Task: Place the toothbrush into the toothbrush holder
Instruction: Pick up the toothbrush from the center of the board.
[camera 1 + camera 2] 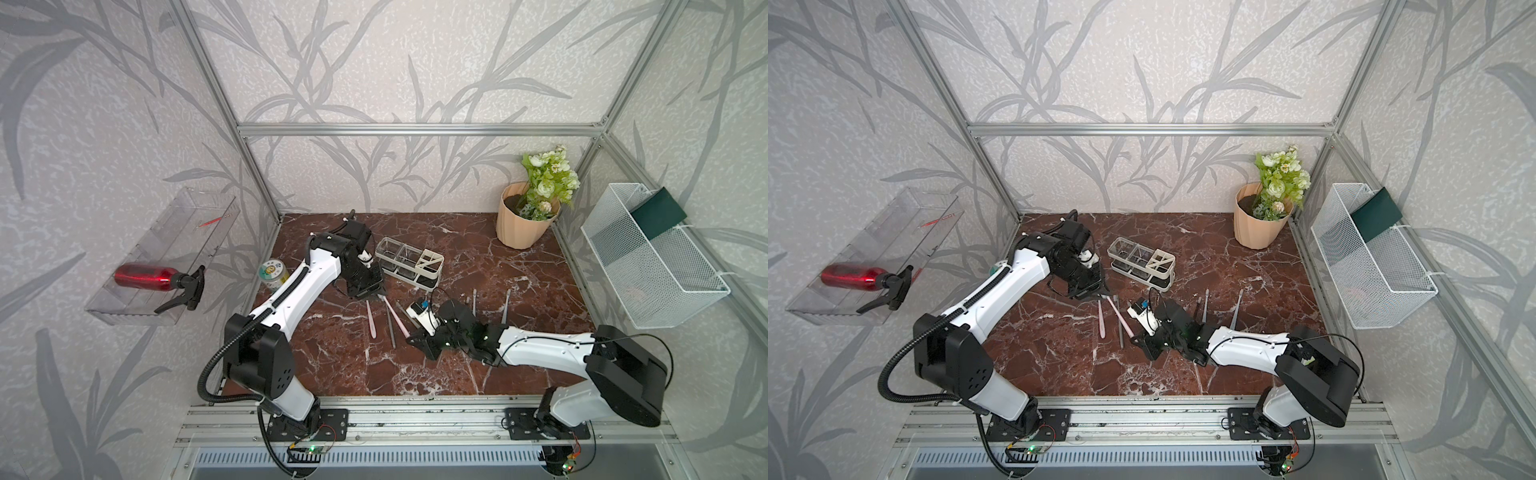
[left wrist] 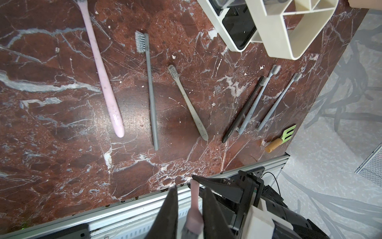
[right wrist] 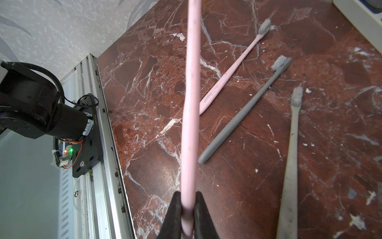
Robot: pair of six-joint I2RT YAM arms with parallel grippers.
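A pink toothbrush [image 1: 397, 316] [image 1: 1120, 316] hangs slanted above the marble table, between my two grippers. My right gripper [image 1: 411, 338] [image 3: 188, 193] is shut on its handle end [image 3: 191, 93]. My left gripper [image 1: 380, 296] [image 2: 191, 187] straddles the bristle head [image 2: 194, 198]. One finger lies against the head and a thin gap shows at the other. The cream-white toothbrush holder [image 1: 432, 266] [image 1: 1160, 266] [image 2: 289, 39] stands just behind, with its clear cups and slotted divider.
Several loose toothbrushes lie on the table: pink [image 2: 103, 72], grey [image 2: 151, 93], beige [image 2: 188, 103], and three near the edge [image 2: 258, 103]. A green fork tool [image 2: 279, 138], a jar [image 1: 274, 274], a peach flower pot [image 1: 523, 222] and a wire basket [image 1: 648, 257] surround them.
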